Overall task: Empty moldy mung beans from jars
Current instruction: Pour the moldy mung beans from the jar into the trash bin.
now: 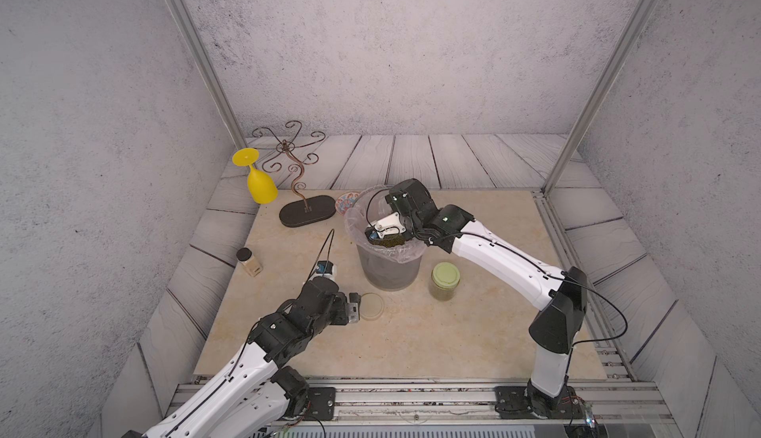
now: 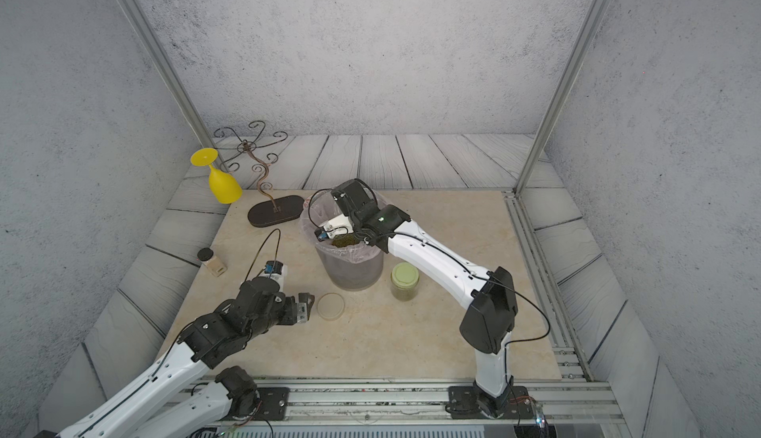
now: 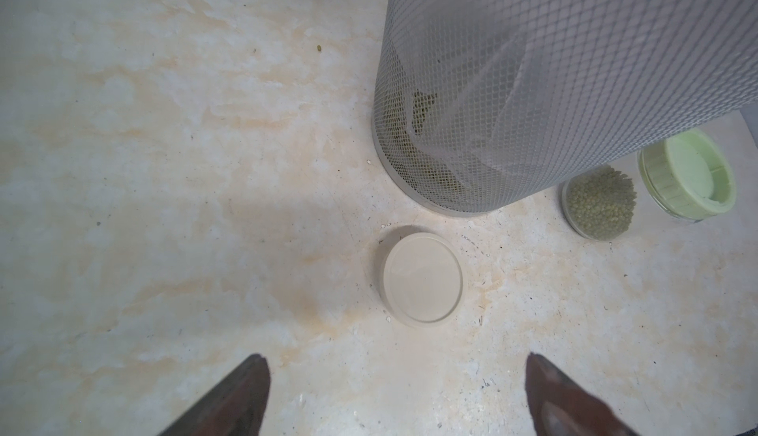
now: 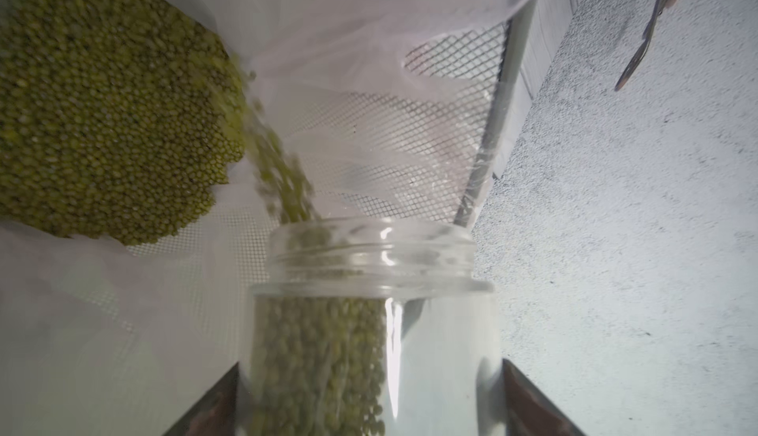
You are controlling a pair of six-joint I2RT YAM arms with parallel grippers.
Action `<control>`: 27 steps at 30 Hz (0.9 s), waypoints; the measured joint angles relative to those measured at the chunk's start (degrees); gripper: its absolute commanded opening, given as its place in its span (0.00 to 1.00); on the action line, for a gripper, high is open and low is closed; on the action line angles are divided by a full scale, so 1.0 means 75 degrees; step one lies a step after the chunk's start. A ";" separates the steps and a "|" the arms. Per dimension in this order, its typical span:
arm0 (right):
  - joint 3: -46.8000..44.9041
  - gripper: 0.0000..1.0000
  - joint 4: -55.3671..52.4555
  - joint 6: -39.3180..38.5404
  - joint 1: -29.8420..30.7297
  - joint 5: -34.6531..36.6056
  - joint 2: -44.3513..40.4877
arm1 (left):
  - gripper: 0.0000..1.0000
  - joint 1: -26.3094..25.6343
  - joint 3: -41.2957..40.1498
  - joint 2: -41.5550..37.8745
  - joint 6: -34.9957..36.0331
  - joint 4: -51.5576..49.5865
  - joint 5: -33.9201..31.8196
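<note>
LEFT: my left gripper [image 3: 393, 372] hangs wide open, empty, just beside the beige lid [image 3: 422, 279] on the table [image 1: 453, 333] | CENTRE: right gripper [image 4: 369, 366] clamps the opened jar [image 4: 369, 257], tipped over the grey bin [image 1: 389, 271]; mung beans [image 4: 102, 106] are streaming into the liner [image 4: 369, 44], some left inside | RIGHT: green-lidded jar [image 1: 445, 281] is capped and partly full, not yet emptied
</note>
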 measured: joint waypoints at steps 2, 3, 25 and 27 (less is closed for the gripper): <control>0.0012 0.55 0.0184 -0.0440 -0.0032 -0.0009 0.0000 | 0.98 0.0038 0.0000 -0.0087 0.0052 -0.0058 0.0000; 0.0012 0.55 0.0274 -0.0664 -0.0052 -0.0029 0.0000 | 0.98 0.0055 0.0000 -0.0119 0.0090 -0.0096 0.0003; -0.0597 0.58 0.1749 -0.3850 -0.0242 -0.0624 0.0000 | 0.98 0.0192 -0.0064 -0.0184 0.0446 -0.0245 0.0201; -0.0670 0.57 0.1772 -0.4010 -0.0242 -0.0731 0.0000 | 0.98 0.0210 -0.0093 -0.0192 0.0458 -0.0213 0.0204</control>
